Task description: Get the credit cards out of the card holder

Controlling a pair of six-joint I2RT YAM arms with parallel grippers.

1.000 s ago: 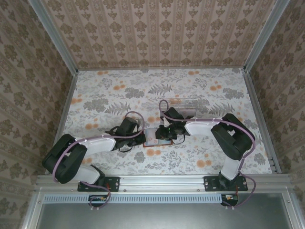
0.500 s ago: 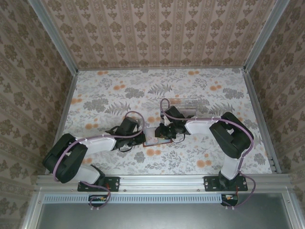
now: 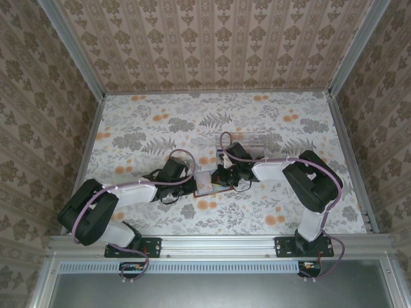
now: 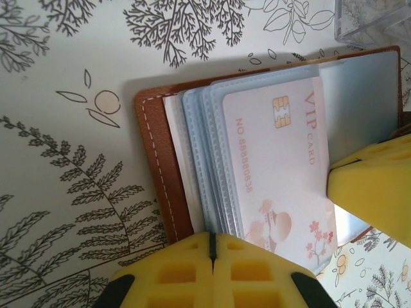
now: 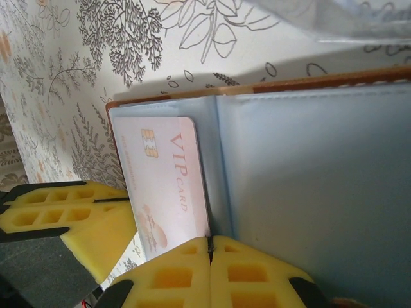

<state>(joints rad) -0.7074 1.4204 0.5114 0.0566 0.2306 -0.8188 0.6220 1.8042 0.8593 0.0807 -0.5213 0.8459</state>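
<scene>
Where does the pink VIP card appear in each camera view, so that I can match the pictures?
Top external: the VIP card is a small pale patch near the middle of the table, on the open card holder.
Left wrist: centre right, chip toward the top, lying on the blue pockets.
Right wrist: lower left, left of the holder's fold.
Shared landmark: the card holder's brown edge.

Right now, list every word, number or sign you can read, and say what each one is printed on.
"VIP CARD": on the pale pink card in the open card holder, legible from both wrist cameras.
"NO. 8888...": same card, along its length; the last digits are too blurred to be sure of.
The card's gold chip and small floral drawing carry no text.
From the top camera, the card's print is too small to read.
</scene>
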